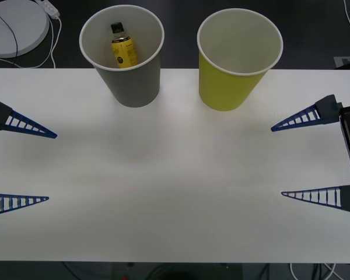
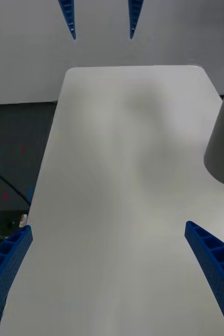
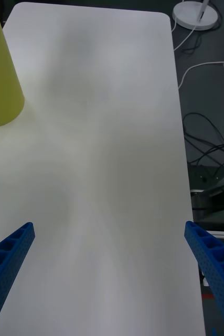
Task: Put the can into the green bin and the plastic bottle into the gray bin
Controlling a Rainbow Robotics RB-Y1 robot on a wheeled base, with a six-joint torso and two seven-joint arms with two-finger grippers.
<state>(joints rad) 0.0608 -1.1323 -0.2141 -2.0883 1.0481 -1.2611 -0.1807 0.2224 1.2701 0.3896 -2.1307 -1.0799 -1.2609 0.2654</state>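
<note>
The plastic bottle [image 1: 123, 46] stands upright inside the gray bin [image 1: 131, 81] near the bench's [image 1: 175, 192] far edge, with the yellow-green bin [image 1: 230, 84] just beside it. Left claw [image 1: 51, 168] at the left edge and right claw [image 1: 277, 161] at the right edge both hang spread apart, holding nothing. The bottle looks light, smooth and slippery; its mid-body seems the safest hold
</note>
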